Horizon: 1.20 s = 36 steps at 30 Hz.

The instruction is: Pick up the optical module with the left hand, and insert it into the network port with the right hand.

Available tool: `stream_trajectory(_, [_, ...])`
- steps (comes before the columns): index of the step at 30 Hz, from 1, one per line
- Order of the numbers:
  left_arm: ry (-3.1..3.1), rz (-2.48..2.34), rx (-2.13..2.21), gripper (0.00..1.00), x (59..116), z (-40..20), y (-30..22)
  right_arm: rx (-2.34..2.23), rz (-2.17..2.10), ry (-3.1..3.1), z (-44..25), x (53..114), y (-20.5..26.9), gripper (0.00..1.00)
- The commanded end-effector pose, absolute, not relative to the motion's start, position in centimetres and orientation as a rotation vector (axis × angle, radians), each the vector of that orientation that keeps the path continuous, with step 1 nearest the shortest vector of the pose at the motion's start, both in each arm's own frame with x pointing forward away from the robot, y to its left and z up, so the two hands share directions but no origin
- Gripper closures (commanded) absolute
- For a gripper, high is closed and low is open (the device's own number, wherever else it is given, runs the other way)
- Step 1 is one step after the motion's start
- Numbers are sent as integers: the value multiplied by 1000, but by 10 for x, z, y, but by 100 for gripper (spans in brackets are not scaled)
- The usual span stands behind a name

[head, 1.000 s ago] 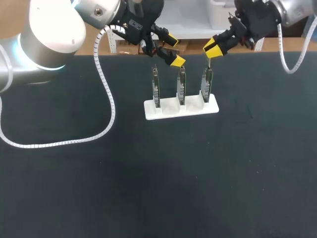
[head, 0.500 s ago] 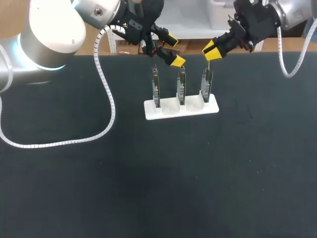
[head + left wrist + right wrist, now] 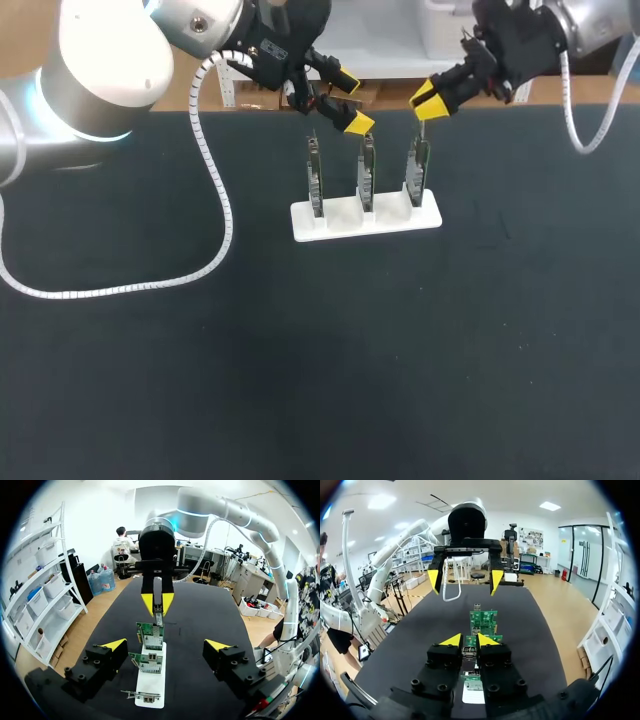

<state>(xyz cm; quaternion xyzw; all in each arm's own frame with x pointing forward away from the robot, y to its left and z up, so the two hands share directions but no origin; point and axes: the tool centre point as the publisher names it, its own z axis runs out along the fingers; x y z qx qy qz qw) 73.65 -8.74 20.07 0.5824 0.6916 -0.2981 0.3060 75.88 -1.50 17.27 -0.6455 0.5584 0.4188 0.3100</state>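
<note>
— Locating optical module [image 3: 158, 611]?
— Pinched upright in the right gripper [image 3: 432, 98], just above the end card [image 3: 416, 170]; long axis vertical, so insertion likely runs straight down. The left gripper [image 3: 350, 100] hangs spread over the middle card [image 3: 367, 175].

Three boards [image 3: 367, 176] stand abreast in a holder [image 3: 341, 224] on the table [image 3: 300, 360].

Matt black table [image 3: 300, 380], smooth white plastic holder [image 3: 400, 222], glossy green PCBs [image 3: 315, 180], glossy white arm shell [image 3: 100, 60]
</note>
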Motion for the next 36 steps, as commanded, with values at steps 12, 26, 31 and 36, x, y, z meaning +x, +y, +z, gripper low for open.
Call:
stream_trajectory(12, [1835,-786,1544,0,737,201,-88,-1733,1091,1451,177,769,-15,100])
stream_trajectory(26, [1835,-786,1544,0,737,201,-88,-1711,1089,1438,168,765,-11,100])
stream_trajectory(31, [1835,-786,1544,0,737,201,-88,-1721,1044,1415,172,763,-14,100])
stream_trajectory(36, [1835,-786,1544,0,737,201,-88,-1708,1036,1396,168,760,-14,100])
